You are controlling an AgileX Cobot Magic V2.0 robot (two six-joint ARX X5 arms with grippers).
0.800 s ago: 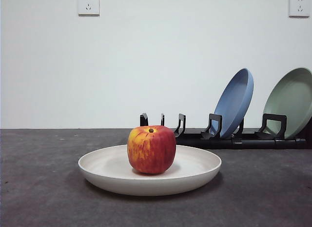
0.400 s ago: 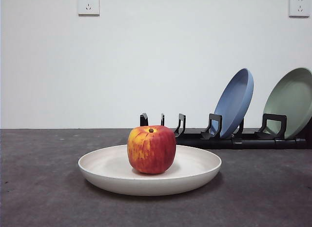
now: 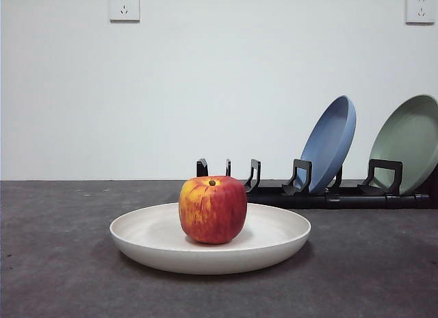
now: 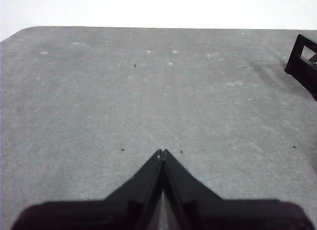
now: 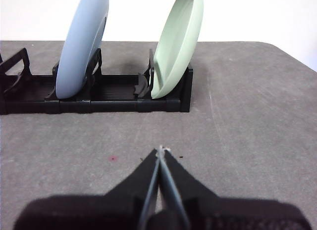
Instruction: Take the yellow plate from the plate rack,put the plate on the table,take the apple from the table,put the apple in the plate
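The apple sits upright in the middle of the yellow plate, its stem dimple turned upward and slightly toward the front camera. It is near round, with no marked long axis. The yellow plate lies flat on the table, rim up, its broad face horizontal, and is much wider than the apple. Nothing touches or overhangs either item in the front view.

Behind the plate, toward the wall, the plate rack runs lengthwise across the table, parallel to the wall. Its slots nearest the apple stand vacant. A blue plate stands on edge in the rack, leaning back, and a green plate stands likewise in the end slot. The rack is well apart from the yellow plate.

The left gripper is over bare table with its jaws pressed together to a point, holding nothing; one end bracket of the rack shows at the edge of its view. The right gripper is also over bare table, jaws closed tip to tip and empty, facing the rack, with the blue plate and green plate ahead of it. Two wall sockets are fixed high on the white wall.
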